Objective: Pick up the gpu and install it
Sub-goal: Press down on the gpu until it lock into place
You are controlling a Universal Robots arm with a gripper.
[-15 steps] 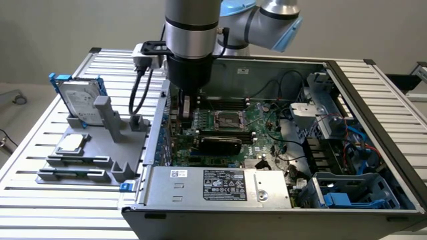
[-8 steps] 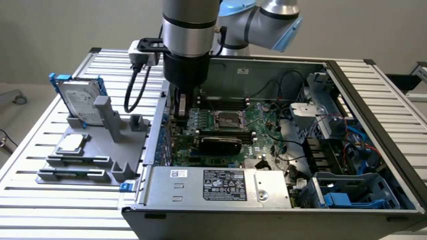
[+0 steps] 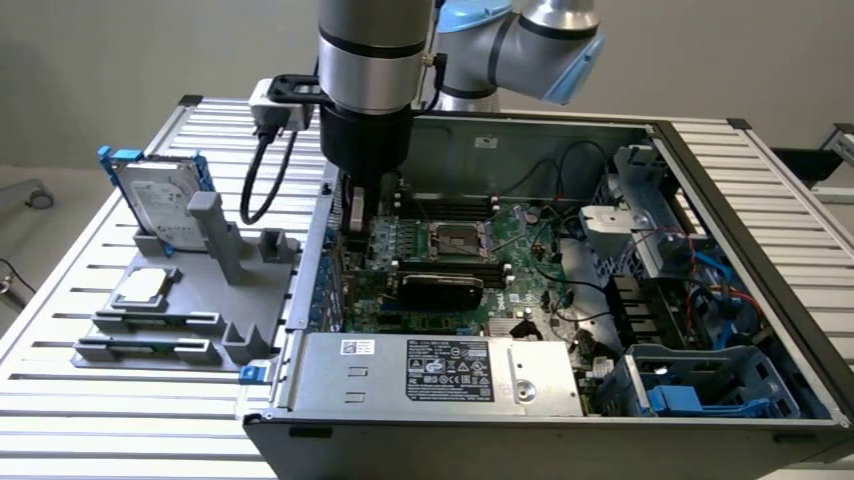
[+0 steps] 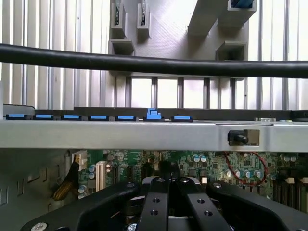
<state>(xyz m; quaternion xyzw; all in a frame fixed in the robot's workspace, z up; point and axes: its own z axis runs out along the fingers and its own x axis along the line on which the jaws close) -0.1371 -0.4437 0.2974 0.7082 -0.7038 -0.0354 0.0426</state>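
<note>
Exterior view: silver-and-black gripper lowered inside the open black computer case, over the green motherboard by the rear wall; fingertips hidden behind the wrist. Small black-covered gpu seated on the board, apart from the gripper.

Wrist view: black fingers pressed together, holding nothing, above the motherboard; tips in view. Black cable across the grey slatted table.

A robotics lab or test bench: an industrial robot arm works over an open computer case on a slatted aluminium table (grey parts holder alongside).
</note>
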